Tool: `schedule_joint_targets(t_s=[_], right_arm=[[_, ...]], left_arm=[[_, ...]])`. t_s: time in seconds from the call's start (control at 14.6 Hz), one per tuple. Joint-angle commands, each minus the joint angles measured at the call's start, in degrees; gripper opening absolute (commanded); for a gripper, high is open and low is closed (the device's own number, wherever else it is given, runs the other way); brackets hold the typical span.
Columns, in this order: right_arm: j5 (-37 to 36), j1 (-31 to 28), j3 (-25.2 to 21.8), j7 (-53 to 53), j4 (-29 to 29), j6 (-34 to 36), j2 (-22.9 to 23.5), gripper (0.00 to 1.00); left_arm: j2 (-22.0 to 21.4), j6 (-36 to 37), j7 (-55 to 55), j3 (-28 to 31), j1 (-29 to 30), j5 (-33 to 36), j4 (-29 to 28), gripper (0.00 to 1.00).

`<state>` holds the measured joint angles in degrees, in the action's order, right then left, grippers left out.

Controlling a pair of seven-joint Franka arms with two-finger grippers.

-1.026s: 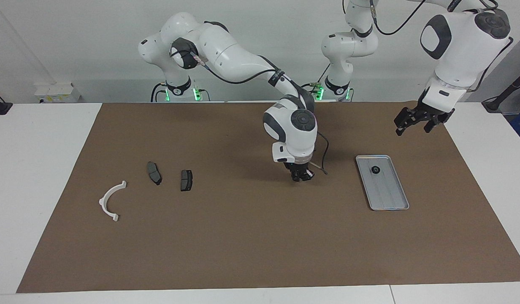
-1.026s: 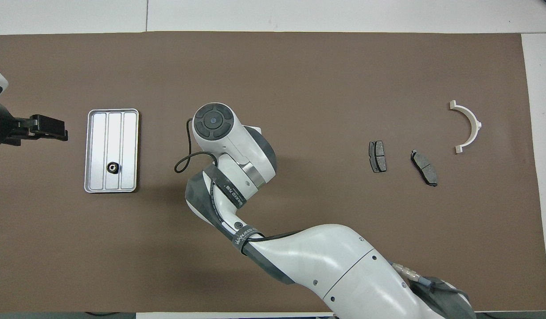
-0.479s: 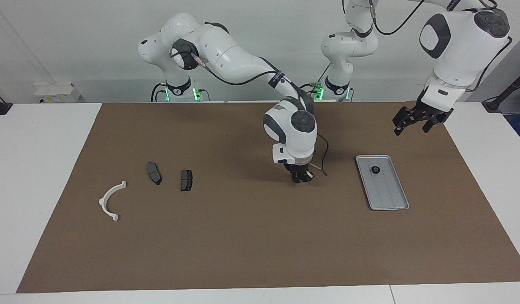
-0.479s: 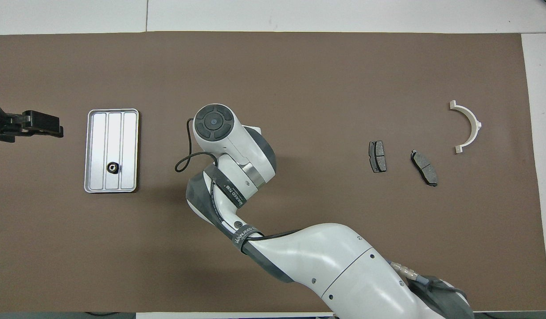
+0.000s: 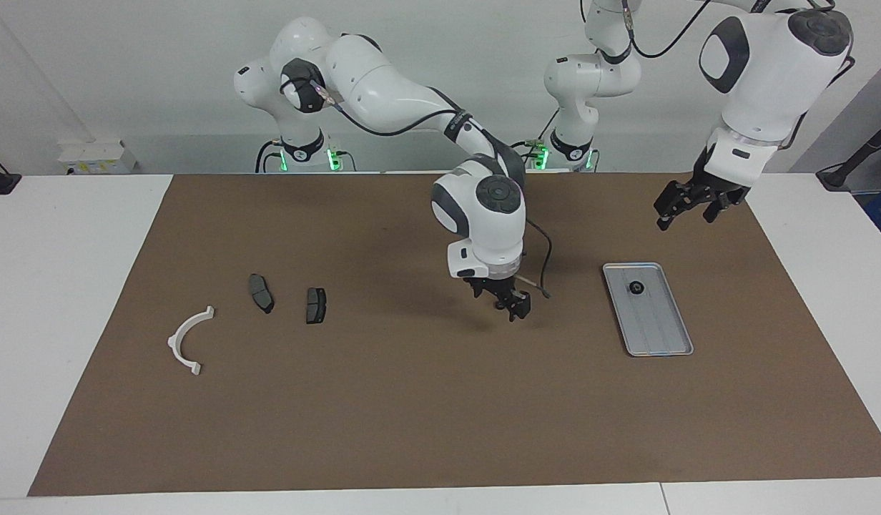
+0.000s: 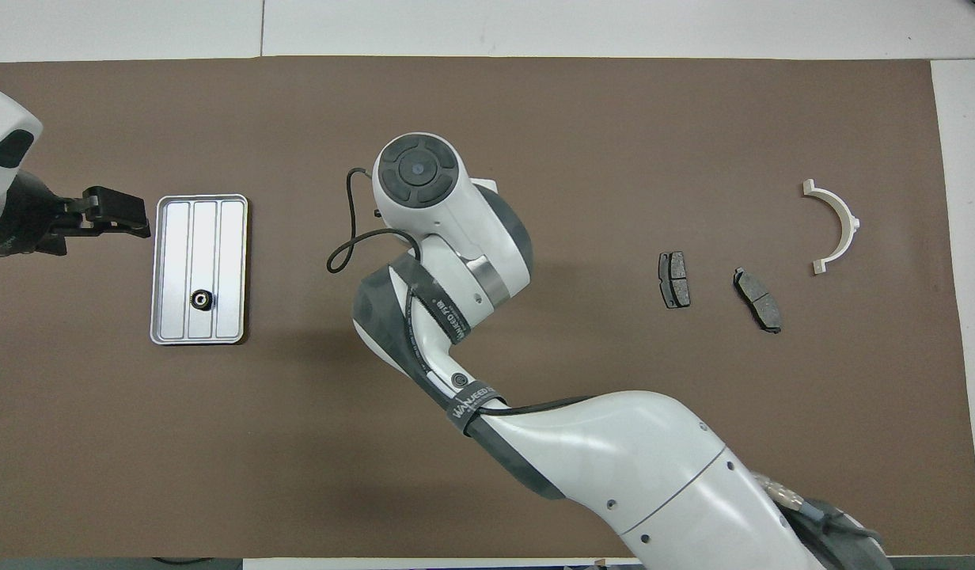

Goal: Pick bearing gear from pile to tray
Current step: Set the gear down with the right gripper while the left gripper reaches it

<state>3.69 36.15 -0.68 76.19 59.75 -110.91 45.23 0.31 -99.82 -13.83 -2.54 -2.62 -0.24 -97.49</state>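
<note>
Brown mat [image 5: 412, 400] covers most of the surface, and one small black bearing gear [image 5: 636, 287] already sits in the tray [image 5: 662, 347], at the end nearer the robots. The right arm [image 5: 483, 214] hangs its jaws low over a second small black gear on the mat between the tray and the pile. They stand apart, with nothing in them as far as we can see. The left arm [image 5: 741, 143] waits with its jaws spread too, up over the mat close to the tray.

The pile shows us two brake pads [image 5: 262, 293] and a white half-ring [image 5: 186, 343], but no gear. So we'd go for the one under the right jaws. We'd come straight down and straddle it wide. We'd close gently, since a tiny round part probably skitters, and drop it on the tray's bare floor.
</note>
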Motion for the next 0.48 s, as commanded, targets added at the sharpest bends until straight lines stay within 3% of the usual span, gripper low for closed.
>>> schedule_joint_targets(t_s=[0.0, 0.41], right_arm=[[-0.2, -4.3, 0.6, -10.8, 1.4, 4.7, -6.7, 1.0], [-0.4, -15.4, 0.5, -43.4, 3.4, 16.1, -19.2, 1.0]], left_arm=[[3.0, -4.2, -10.4, 0.6, -5.0, -0.3, -0.4, 1.0], [13.3, -15.3, -34.2, 0.8, -17.0, 0.6, -0.9, 1.0]])
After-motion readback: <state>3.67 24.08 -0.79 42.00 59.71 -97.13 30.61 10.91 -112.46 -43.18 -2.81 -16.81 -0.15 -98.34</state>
